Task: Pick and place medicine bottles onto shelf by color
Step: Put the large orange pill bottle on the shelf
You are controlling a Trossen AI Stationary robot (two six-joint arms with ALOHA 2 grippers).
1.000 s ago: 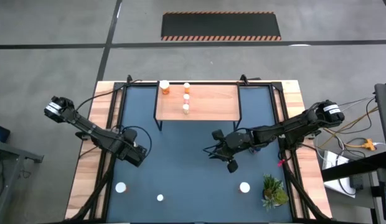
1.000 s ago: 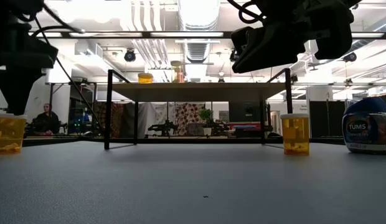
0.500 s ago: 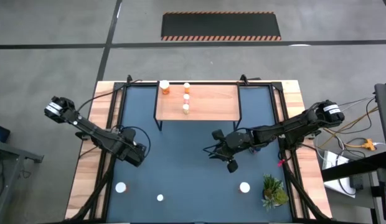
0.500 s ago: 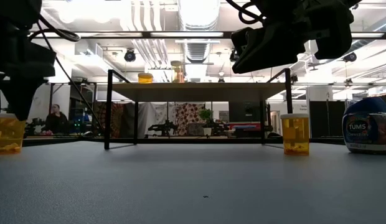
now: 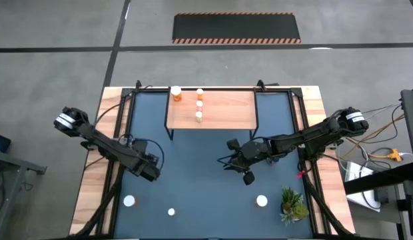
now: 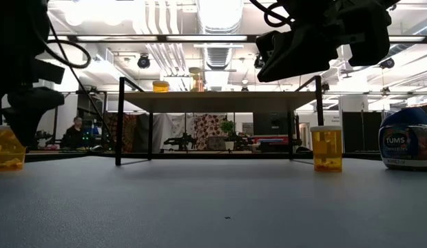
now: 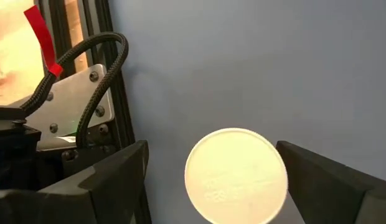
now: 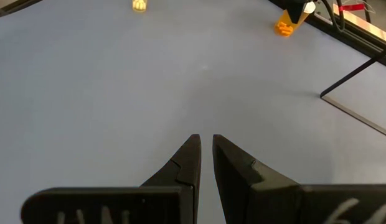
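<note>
Four small white-capped medicine bottles sit on the light wooden shelf board on thin black legs (image 5: pixel 220 110) at the far middle of the dark blue table mat (image 5: pixel 200 193): a bigger orange one (image 5: pixel 176 93) at the far left corner, a small one (image 5: pixel 200 93) just right of it, and two more small ones nearer in a line (so four up there if you count that last pair, (image 5: pixel 200 105) and (image 5: pixel 199 117)). Down at the near edge of the mat there's a white-capped orange bottle (image 5: pixel 129 201) on the left, a smaller white-capped bottle (image 5: pixel 171 213) right of it, and a white-capped orange bottle (image 5: pixel 262 200) on the right, beside the small green plant (image 5: pixel 293 205). The left gripper (image 5: pixel 150 172) hangs over the mat just far of that near-left bottle, its fingers (image 7: pixel 106 180) spread wide with the cap (image 7: pixel 235 175) showing between them in the left wrist view, not touching. The right gripper (image 5: pixel 247 177) is over the middle right of the mat, well apart from any bottle, fingers (image 8: pixel 183 165) nearly together with only a thin slit, holding nothing.
</note>
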